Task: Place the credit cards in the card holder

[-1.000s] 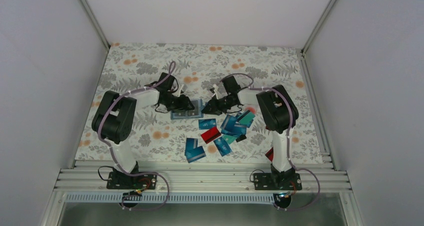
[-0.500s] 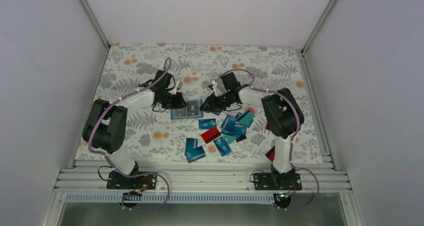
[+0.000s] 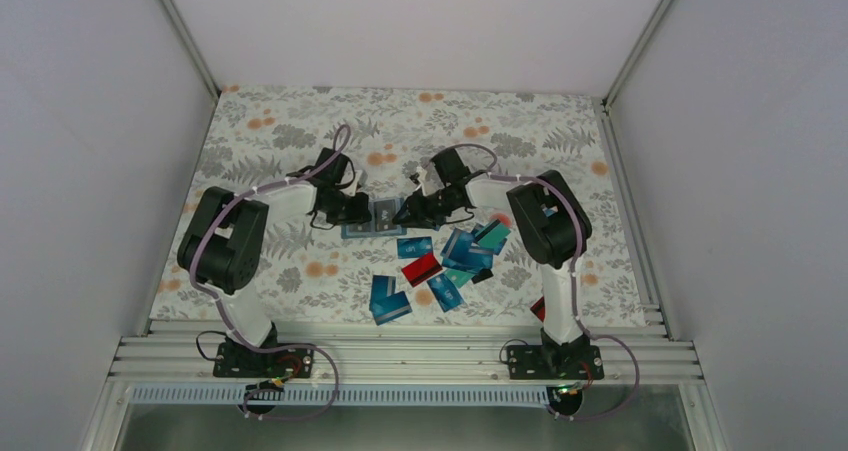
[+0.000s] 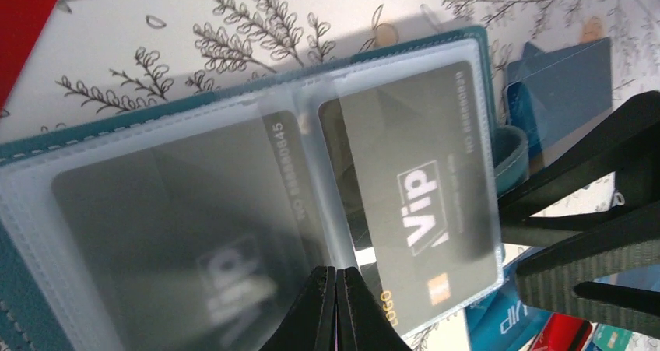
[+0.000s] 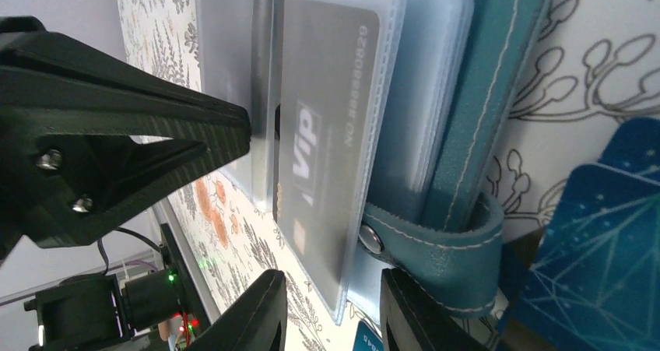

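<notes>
The card holder [image 3: 374, 217] lies open on the floral cloth, its clear sleeves [image 4: 257, 187] fanned out with dark grey "Vip" cards [image 4: 420, 187] inside. My left gripper [image 3: 361, 209] is shut, its tips [image 4: 336, 275] pressed together over the fold between two sleeves. My right gripper [image 3: 404, 214] is open at the holder's right edge. Its jaws [image 5: 335, 308] straddle the corner of a carded sleeve [image 5: 327, 156] beside the snap strap [image 5: 436, 250]. Several loose credit cards [image 3: 455, 256], blue, teal and one red [image 3: 421, 268], lie scattered nearer the arms.
Two blue cards [image 3: 388, 300] lie nearest the front rail [image 3: 400, 356]. Another red thing [image 3: 540, 307] sits by the right arm's base. White walls close in the table on the left, right and back. A dark blue card [image 5: 599, 265] lies just right of the holder.
My left gripper's jaws have closed over the holder's sleeves, and its arm shifted slightly. My right gripper has opened a little and edged left along the holder's edge.
</notes>
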Robot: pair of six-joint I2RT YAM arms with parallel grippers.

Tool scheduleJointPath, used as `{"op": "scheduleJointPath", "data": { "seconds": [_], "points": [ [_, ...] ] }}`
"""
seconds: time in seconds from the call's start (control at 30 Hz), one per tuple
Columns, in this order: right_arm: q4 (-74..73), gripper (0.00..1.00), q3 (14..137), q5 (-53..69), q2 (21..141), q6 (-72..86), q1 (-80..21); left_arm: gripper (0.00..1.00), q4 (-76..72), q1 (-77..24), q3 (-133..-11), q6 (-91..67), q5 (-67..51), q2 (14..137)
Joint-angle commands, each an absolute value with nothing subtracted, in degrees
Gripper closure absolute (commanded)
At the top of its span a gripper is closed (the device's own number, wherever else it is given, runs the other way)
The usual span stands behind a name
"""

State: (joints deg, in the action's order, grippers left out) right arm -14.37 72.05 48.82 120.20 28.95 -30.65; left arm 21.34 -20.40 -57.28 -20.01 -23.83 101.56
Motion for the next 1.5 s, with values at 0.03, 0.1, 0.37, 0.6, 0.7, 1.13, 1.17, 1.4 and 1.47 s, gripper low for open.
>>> {"op": "scheduleJointPath", "data": {
  "seconds": [0.03,0.1,0.37,0.6,0.7,1.13,1.17,1.4,1.47],
  "points": [
    [-13.6,0.69,74.3,48.3,121.5,29.6,-31.5,0.98,19.1,-20.6,-56.3,-19.3,-23.3,103.2],
    [-13.7,0.69,74.7,48.3,121.9,29.6,-31.6,0.98,18.7,-20.6,-56.1,-19.2,-23.4,103.7],
    [-14.8,0.69,76.4,48.2,122.9,29.5,-32.3,0.98,17.3,-20.6,-55.5,-19.5,-24.5,105.3],
    [-16.6,0.70,78.7,48.2,122.5,29.4,-33.4,0.98,17.0,-20.7,-55.2,-19.9,-25.0,104.8],
    [-17.6,0.70,80.1,48.1,122.1,29.5,-34.3,0.98,18.1,-20.7,-55.4,-20.5,-23.4,102.8],
    [-22.1,0.69,91.3,46.9,128.2,31.4,-39.9,0.98,29.0,-16.7,-50.5,-23.8,-9.3,82.2],
    [-22.6,0.69,92.5,47.0,129.5,31.5,-40.4,0.97,29.3,-16.1,-49.3,-23.9,-9.2,80.9],
    [-24.1,0.64,99.1,47.9,134.3,32.5,-42.9,0.97,29.6,-15.1,-42.7,-24.0,-11.8,73.4],
    [-24.3,0.62,99.4,48.0,133.8,32.5,-43.1,0.97,29.7,-15.2,-42.0,-24.3,-13.8,71.8]
  ]
}}
